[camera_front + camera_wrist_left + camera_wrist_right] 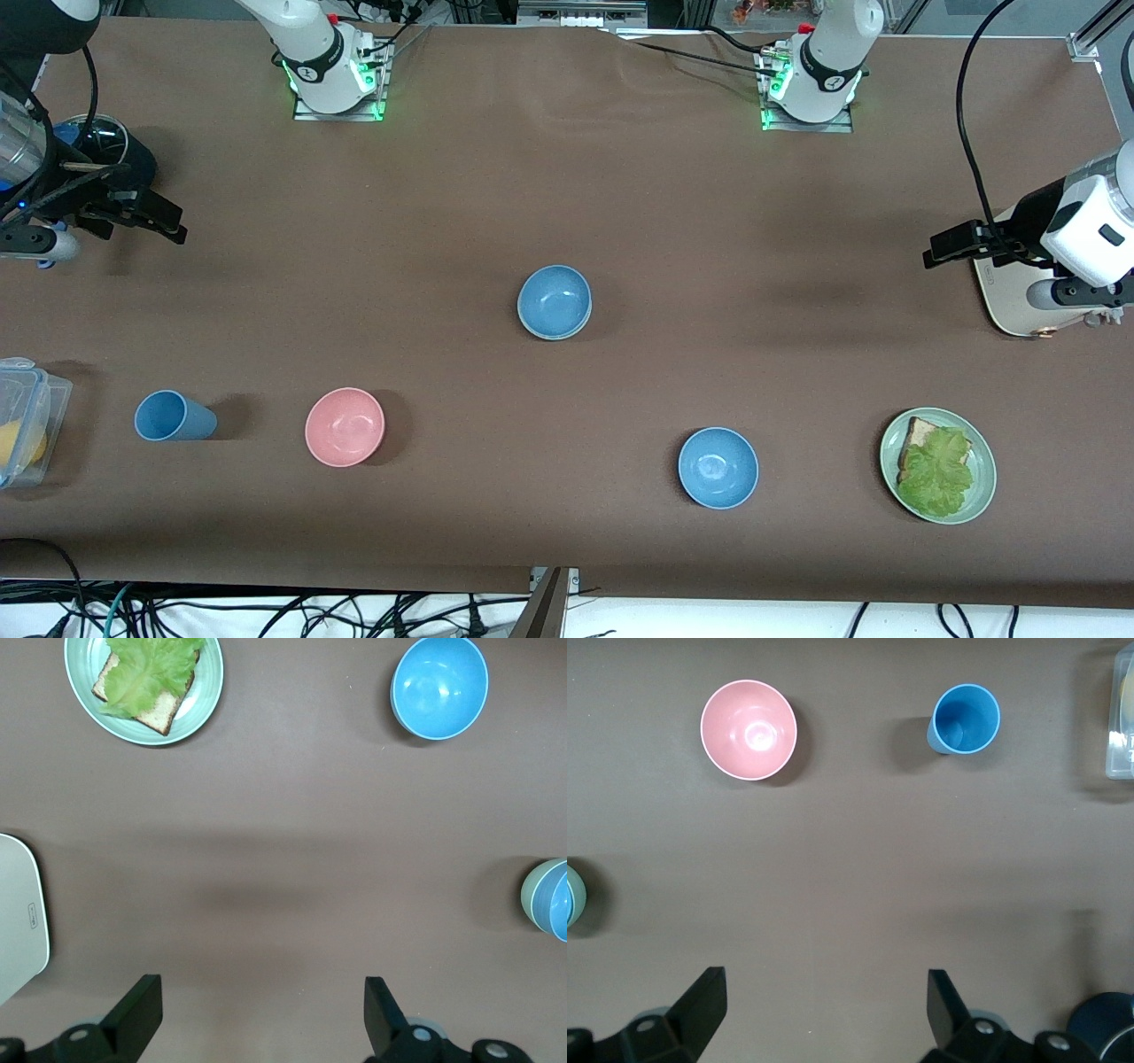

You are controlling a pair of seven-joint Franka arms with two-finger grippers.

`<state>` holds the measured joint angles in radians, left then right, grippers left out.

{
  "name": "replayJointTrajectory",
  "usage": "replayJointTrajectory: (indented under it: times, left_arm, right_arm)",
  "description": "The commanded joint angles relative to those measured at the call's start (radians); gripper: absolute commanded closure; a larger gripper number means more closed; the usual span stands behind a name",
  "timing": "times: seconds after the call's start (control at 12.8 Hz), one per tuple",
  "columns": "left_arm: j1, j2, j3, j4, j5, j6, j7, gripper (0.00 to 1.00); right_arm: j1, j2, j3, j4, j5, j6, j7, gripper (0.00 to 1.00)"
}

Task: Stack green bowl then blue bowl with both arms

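A blue bowl point(555, 299) sits nested in the green bowl point(551, 338) at the middle of the table; only the green bowl's pale rim shows under it. The stack also shows at the edge of the left wrist view point(532, 896) and of the right wrist view point(578, 890). A second blue bowl point(718, 467) point(440, 687) stands alone, nearer the front camera. My left gripper point(937, 249) point(263, 992) is open and empty over the left arm's end of the table. My right gripper point(168, 226) point(827, 988) is open and empty over the right arm's end.
A pink bowl point(345, 426) and a blue cup point(173, 416) stand toward the right arm's end, with a clear container point(22, 416) at the edge. A green plate point(982, 483) with bread and lettuce and a white board point(1005, 306) are at the left arm's end.
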<state>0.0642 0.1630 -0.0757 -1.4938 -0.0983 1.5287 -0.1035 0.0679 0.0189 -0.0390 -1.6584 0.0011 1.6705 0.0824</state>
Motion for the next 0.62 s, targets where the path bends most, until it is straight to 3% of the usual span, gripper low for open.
replayJointTrajectory:
  times: [0.0,0.55]
  left_arm:
    - [0.009,-0.016,-0.012,-0.009,0.032,-0.006,0.022,0.0]
    - [0.016,0.015,-0.004,-0.006,0.048,-0.004,0.022,0.0]
  right_arm:
    - [-0.005,0.015,0.007,0.032,-0.003,-0.017,-0.01,0.0]
    - [-0.005,0.015,0.008,0.032,-0.001,-0.017,-0.009,0.0]
